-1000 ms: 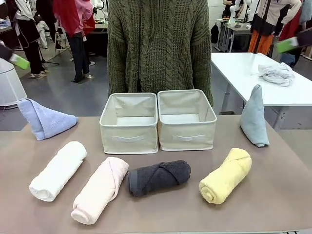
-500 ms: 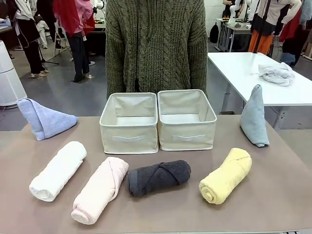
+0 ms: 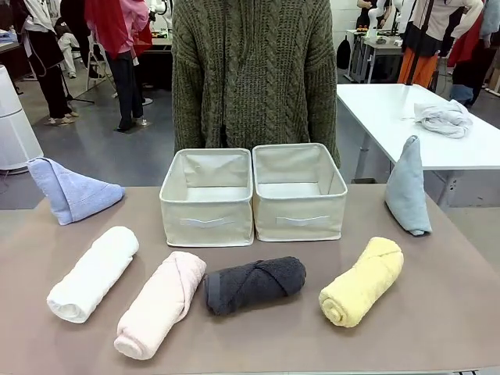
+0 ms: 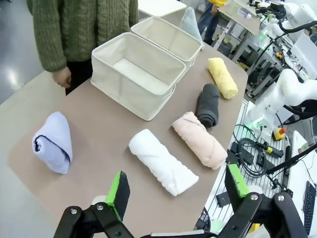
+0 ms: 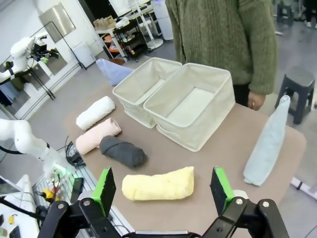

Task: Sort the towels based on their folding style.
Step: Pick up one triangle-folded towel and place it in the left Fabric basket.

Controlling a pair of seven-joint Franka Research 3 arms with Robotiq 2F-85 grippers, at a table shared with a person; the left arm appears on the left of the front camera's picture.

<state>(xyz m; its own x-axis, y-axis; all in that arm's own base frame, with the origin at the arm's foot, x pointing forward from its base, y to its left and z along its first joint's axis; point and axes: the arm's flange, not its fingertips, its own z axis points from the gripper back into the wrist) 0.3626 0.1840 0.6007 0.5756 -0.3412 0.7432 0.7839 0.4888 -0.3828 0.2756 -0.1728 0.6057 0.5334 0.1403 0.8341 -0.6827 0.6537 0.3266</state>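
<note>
Four rolled towels lie in a row near the front edge: white [image 3: 92,273], pale pink [image 3: 160,302], dark grey [image 3: 255,283] and yellow [image 3: 362,281]. A periwinkle blue cone [image 3: 71,190] lies at the back left, and a pale grey-green cone [image 3: 408,187] stands upright at the back right. My left gripper [image 4: 174,191] hangs open high above the table's left end, facing the white roll [image 4: 162,161] and the blue cone [image 4: 53,142]. Open as well, my right gripper [image 5: 162,192] hovers high off to the right, facing the yellow roll [image 5: 158,184], with the grey-green cone [image 5: 268,143] to one side.
Two cream fabric boxes [image 3: 207,195] [image 3: 298,190] stand side by side at the table's middle back, both with nothing inside. A person in a green knit sweater [image 3: 254,74] stands right behind them. A whitish cloth bundle [image 3: 443,117] lies on another table at the right.
A second ago green gripper pads showed at the far left and far right edges of the front view; they have since moved out of it. The towels and boxes have not moved.
</note>
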